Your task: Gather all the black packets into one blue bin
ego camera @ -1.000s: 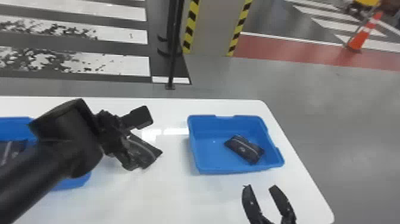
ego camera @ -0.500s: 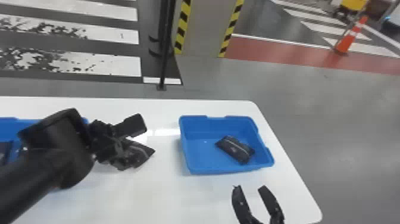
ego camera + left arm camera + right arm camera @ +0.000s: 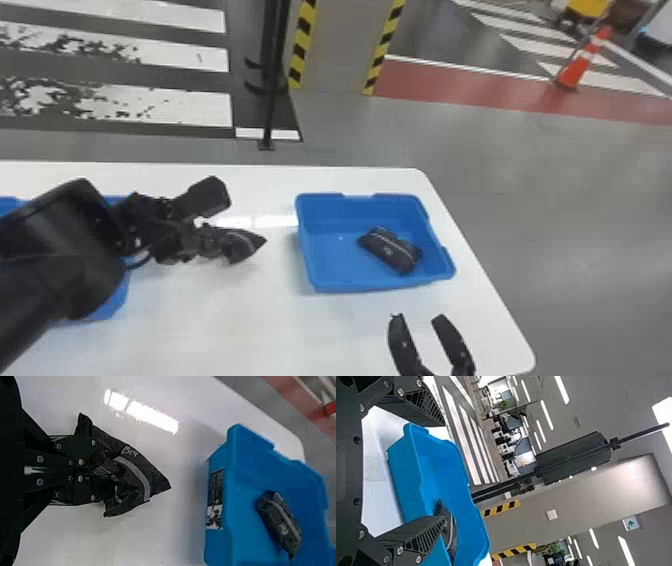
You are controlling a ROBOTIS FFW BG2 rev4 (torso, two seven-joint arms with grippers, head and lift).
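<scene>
head view, left gripper [image 3: 206,245]: pinching a black packet [image 3: 138,471] by one end, left of the right-hand blue bin [image 3: 332,260].
right gripper [image 3: 418,319]: spread, empty, on that bin's near side, probably parked clear.
second packet [image 3: 392,250]: inside that bin.
other bin [image 3: 109,306]: farther left, partly behind the left arm [image 3: 55,265].

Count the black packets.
2: one packet held in the left gripper, one packet lying in the right-hand blue bin. Others may be hidden in the left-hand blue bin, behind the left arm.
</scene>
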